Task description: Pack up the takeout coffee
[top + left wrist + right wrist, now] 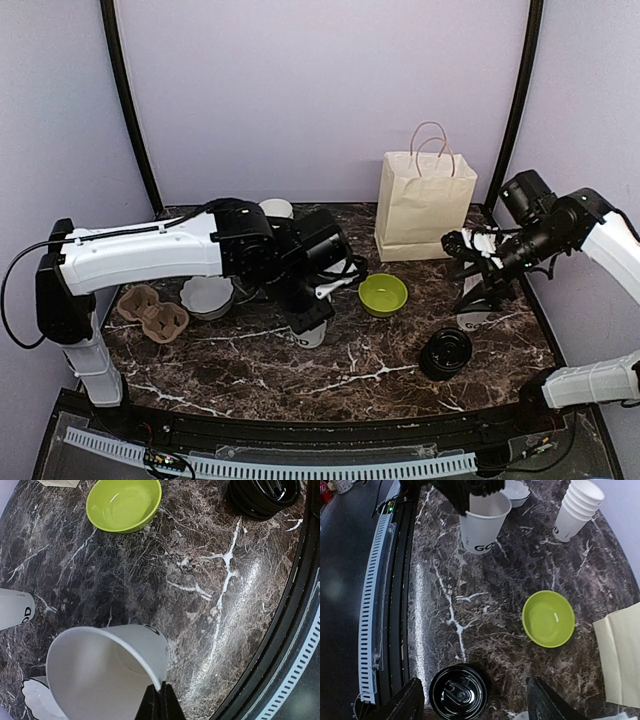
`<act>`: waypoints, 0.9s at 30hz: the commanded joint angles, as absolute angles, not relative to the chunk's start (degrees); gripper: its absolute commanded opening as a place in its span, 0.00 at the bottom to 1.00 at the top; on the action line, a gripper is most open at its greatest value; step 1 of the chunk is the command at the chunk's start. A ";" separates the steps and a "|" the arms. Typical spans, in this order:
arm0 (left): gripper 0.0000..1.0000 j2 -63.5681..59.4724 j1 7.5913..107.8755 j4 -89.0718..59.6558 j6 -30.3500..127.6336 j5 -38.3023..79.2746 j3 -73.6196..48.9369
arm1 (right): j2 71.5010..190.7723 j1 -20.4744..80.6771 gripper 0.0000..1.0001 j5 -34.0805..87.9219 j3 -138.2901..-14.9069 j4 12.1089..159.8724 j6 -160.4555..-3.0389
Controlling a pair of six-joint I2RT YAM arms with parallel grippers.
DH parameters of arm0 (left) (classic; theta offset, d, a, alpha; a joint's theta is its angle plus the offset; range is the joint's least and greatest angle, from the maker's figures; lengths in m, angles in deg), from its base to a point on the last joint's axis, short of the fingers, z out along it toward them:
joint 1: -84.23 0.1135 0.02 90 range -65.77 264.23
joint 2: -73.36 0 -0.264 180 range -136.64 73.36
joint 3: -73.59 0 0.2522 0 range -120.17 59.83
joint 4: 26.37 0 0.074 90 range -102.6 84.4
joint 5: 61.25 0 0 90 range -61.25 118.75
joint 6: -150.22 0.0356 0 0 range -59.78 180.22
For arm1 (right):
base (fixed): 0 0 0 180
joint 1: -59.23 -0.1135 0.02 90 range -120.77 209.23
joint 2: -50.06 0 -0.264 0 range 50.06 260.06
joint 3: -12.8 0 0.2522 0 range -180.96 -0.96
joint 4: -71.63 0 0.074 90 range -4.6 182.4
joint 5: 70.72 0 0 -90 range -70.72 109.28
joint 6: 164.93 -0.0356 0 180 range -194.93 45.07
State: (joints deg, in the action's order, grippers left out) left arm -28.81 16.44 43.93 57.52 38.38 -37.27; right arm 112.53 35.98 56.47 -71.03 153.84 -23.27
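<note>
Bottom of the right wrist frame: the right gripper (pixel 476 704), fingers spread wide, hangs over the stack of round black plastic lids (pixel 458 691); best to drop squarely and lift one only. Top centre, the left gripper (pixel 160 705) pinches the rim of the lidless white paper cup (pixel 484 525); keep it level.
</note>
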 commanded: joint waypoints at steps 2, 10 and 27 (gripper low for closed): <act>0.00 -32.13 14.43 40.70 53.22 39.09 -37.12 | 112.72 29.16 0.65 49.00 -66.41 155.77 -18.77; 0.00 -34.52 13.91 39.47 51.88 40.85 -35.01 | 113.64 23.16 0.58 41.30 -61.30 157.64 -15.04; 0.30 -32.22 12.69 37.33 49.32 41.57 -30.35 | 113.93 12.68 0.42 29.68 -63.10 164.75 -10.86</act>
